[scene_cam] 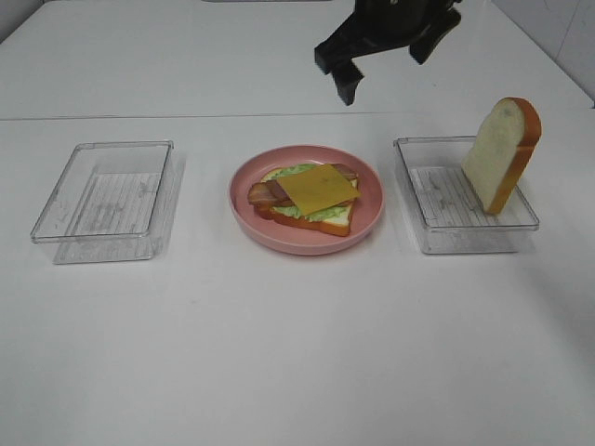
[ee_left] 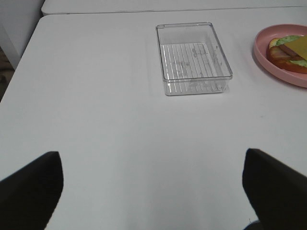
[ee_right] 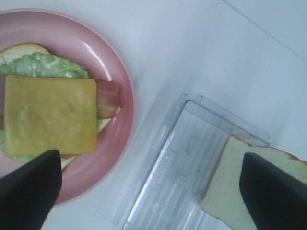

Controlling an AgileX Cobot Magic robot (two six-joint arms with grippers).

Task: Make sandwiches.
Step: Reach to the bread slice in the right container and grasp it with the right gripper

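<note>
- Left gripper (ee_left: 151, 191): jaws wide apart, holding nothing, raised over bare worktop (ee_left: 120, 134), near the empty left tray (scene_cam: 102, 200).
- Plate (scene_cam: 372, 209), centre: stack of bread (scene_cam: 337, 221), lettuce (scene_cam: 311, 212), bacon (scene_cam: 263, 193), cheese (scene_cam: 317, 189) on top.
- Top slice (scene_cam: 500, 153) leans upright in right tray (scene_cam: 437, 237); it looks the last piece.
- Right gripper (scene_cam: 386, 51), far: jaws fully apart, empty, raised behind plate. Next: likely grab slice, cap the cheese.

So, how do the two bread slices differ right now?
The bread slice on the plate lies flat on the pink plate, covered by lettuce, bacon and cheese; the second bread slice stands on edge in the right tray, bare. Both are white with orange-brown crust.
</note>
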